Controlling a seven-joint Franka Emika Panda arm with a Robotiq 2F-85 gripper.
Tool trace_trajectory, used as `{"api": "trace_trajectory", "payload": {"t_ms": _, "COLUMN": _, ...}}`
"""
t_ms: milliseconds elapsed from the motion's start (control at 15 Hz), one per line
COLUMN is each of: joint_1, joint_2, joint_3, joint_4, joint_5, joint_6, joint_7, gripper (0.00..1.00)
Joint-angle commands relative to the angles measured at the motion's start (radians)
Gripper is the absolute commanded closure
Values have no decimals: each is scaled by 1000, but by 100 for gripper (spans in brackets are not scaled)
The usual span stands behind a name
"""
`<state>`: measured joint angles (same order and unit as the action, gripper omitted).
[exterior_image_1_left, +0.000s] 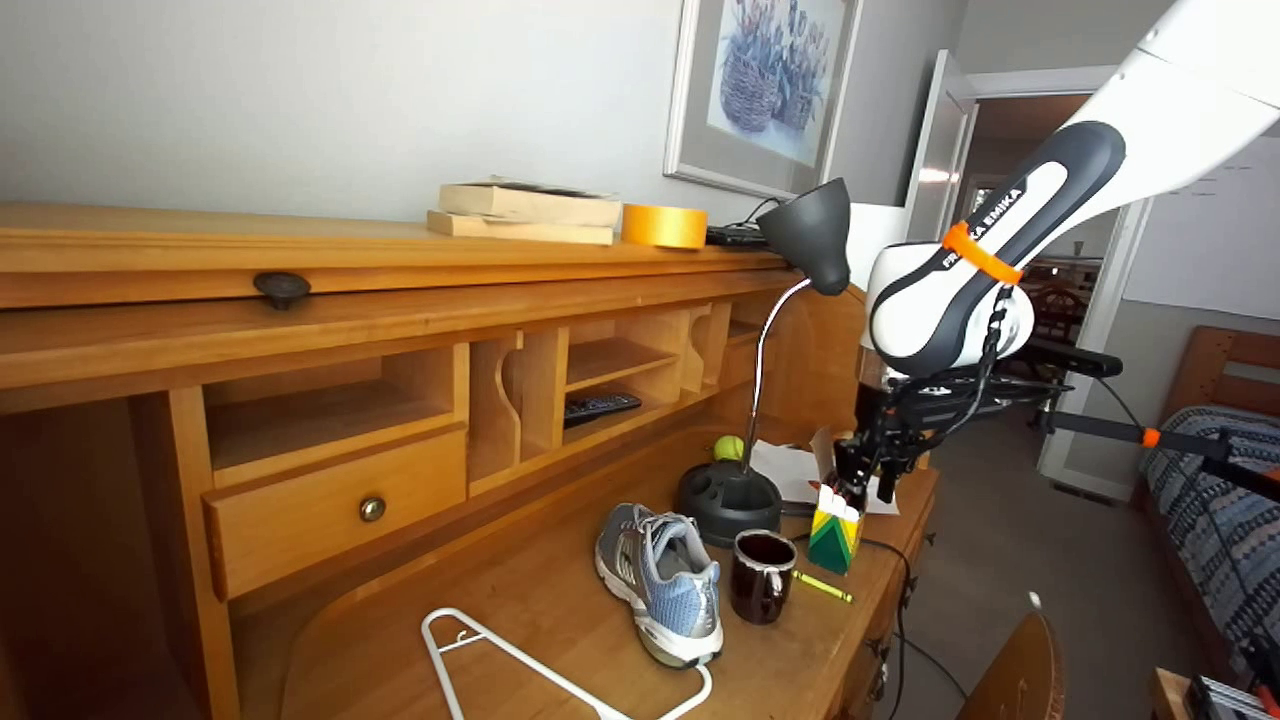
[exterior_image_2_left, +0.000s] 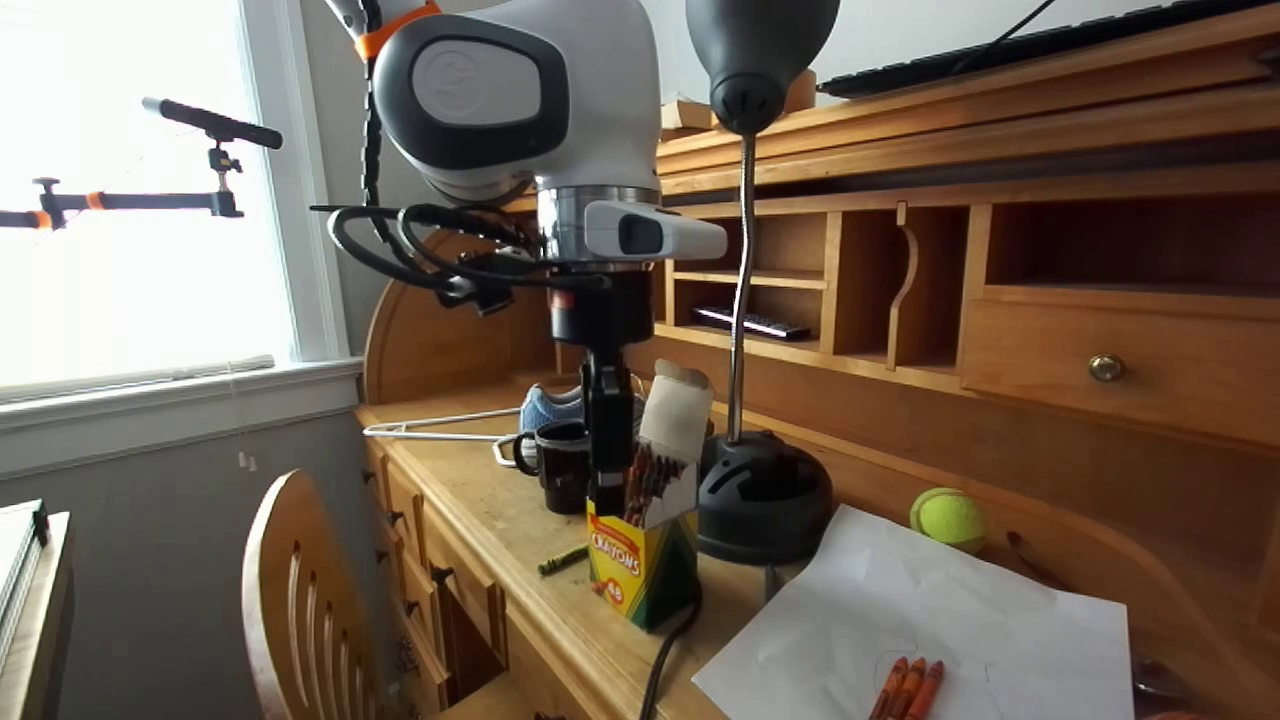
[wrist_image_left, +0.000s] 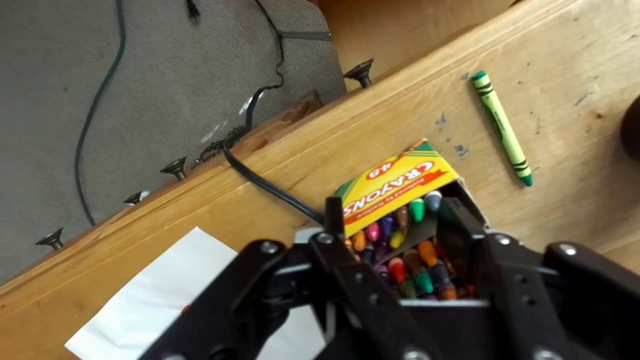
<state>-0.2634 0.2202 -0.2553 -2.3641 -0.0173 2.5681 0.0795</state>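
Black fingers (wrist_image_left: 457, 220) stand apart over the open yellow-and-green cardboard crayon box (wrist_image_left: 392, 187)
Contact is unclear; a gentle, even squeeze should spare its thin walls and packed multicoloured wax crayons (wrist_image_left: 397, 270). It stands upright near the edge of the brown wooden bench (wrist_image_left: 565, 105), between a white paper sheet (wrist_image_left: 160, 285) and a light-green wrapped crayon (wrist_image_left: 503, 129).

Robot arm (exterior_image_1_left: 1150, 130) bent, end effector (wrist_image_left: 394, 207) pointing down, fingers (wrist_image_left: 334, 215) apart
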Motion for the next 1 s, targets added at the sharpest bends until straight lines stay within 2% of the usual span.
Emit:
{"api": "trace_trajectory", "payload": {"t_ms": 0, "joint_1": 14, "joint_2": 23, "joint_3": -12, "joint_4": 6, "joint_5": -17, "joint_6": 22, "joint_7": 30, "gripper": 48}}
{"api": "trace_trajectory", "payload": {"t_ms": 267, "joint_1": 18, "joint_2": 34, "joint_3": -13, "joint_4": 11, "joint_5": -19, "joint_6": 20, "joint_7": 39, "gripper": 47}}
{"api": "trace_trajectory", "payload": {"t_ms": 667, "joint_1": 19, "joint_2": 45, "joint_3": -17, "joint_4": 23, "joint_5": -22, "joint_6": 22, "joint_7": 44, "gripper": 51}}
{"api": "trace_trajectory", "payload": {"t_ms": 933, "joint_1": 19, "joint_2": 48, "joint_3": -18, "joint_4": 26, "joint_5": -21, "joint_6": 21, "joint_7": 44, "gripper": 67}}
